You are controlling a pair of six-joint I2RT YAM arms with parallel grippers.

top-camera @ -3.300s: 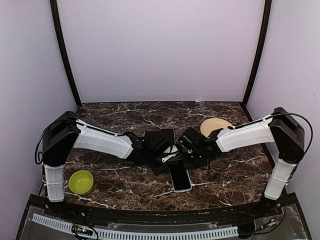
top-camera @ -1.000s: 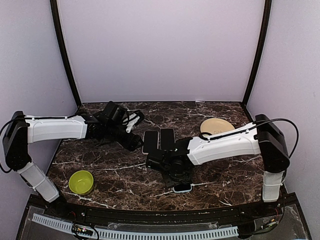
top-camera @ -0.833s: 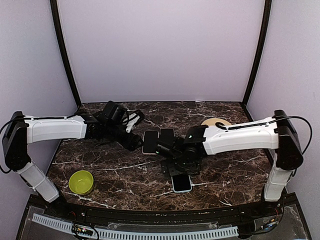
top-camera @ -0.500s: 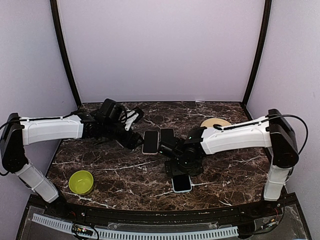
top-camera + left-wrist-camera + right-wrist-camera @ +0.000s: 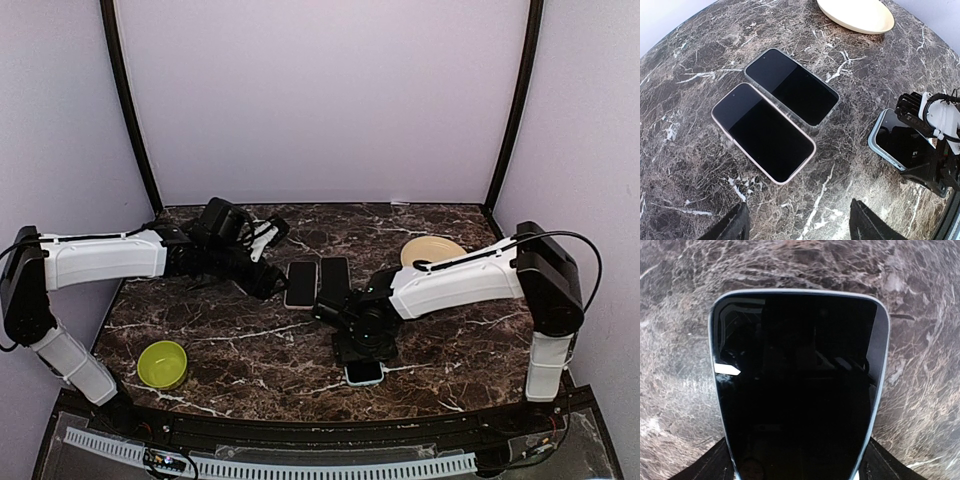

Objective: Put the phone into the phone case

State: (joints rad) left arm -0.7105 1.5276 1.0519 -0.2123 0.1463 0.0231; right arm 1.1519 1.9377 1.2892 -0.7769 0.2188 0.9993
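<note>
Three phones lie screen-up on the marble table. A pink-cased phone (image 5: 762,132) and a clear-cased phone (image 5: 792,86) sit side by side in the middle (image 5: 301,283) (image 5: 334,275). A blue-rimmed phone (image 5: 797,385) lies nearer the front edge (image 5: 364,372). My right gripper (image 5: 796,465) is low over it, one finger along each long edge, jaws apart; I cannot tell whether they touch it. My left gripper (image 5: 800,230) hovers open over bare table, just left of the pink-cased phone (image 5: 265,280), with nothing between its fingers.
A cream plate (image 5: 432,250) sits at the back right, also in the left wrist view (image 5: 855,14). A green bowl (image 5: 162,363) stands at the front left. Purple walls close in the back and sides.
The right gripper has shifted from beside the paired phones down over the blue-rimmed phone, now covering most of it. The left arm, earlier at the centre, stays drawn back to the left.
</note>
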